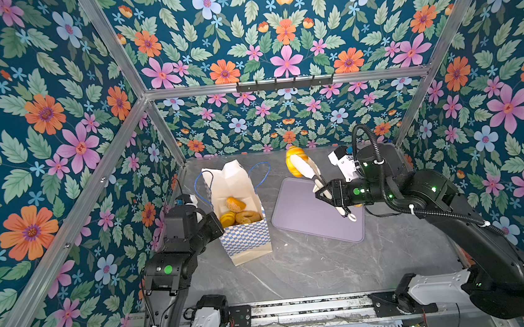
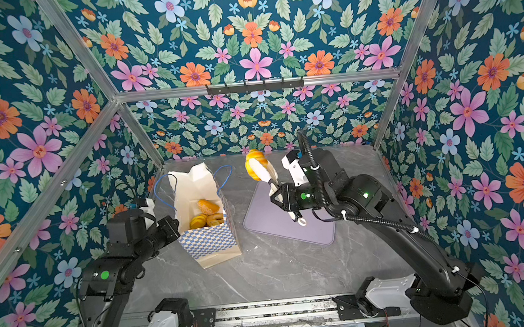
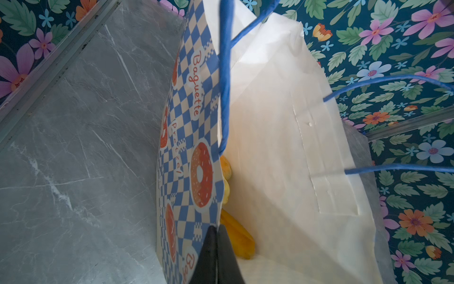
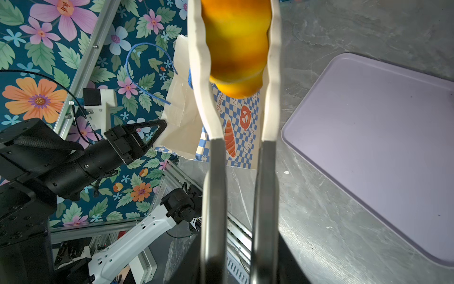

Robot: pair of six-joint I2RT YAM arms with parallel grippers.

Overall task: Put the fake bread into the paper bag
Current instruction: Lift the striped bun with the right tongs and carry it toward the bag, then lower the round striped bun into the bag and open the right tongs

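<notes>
The paper bag (image 1: 247,236) stands upright at the left, checkered blue and white with blue cord handles. Several golden fake breads (image 1: 237,211) lie inside it. My left gripper (image 3: 217,230) is shut on the bag's left rim, seen also in the right wrist view (image 4: 161,129). My right gripper (image 1: 325,194) is shut on a pair of white tongs (image 1: 308,170). The tongs pinch a ridged yellow-orange fake bread (image 1: 294,164) (image 4: 237,49), raised in the air right of the bag's mouth and above the far edge of the tray.
A flat lilac tray (image 1: 304,222) lies on the grey marble table (image 1: 312,270) right of the bag, under the right arm, with a bit of yellow-orange bread showing at its right side. Floral walls and aluminium posts (image 1: 129,140) close in the sides and back. A rail (image 1: 299,310) runs along the front.
</notes>
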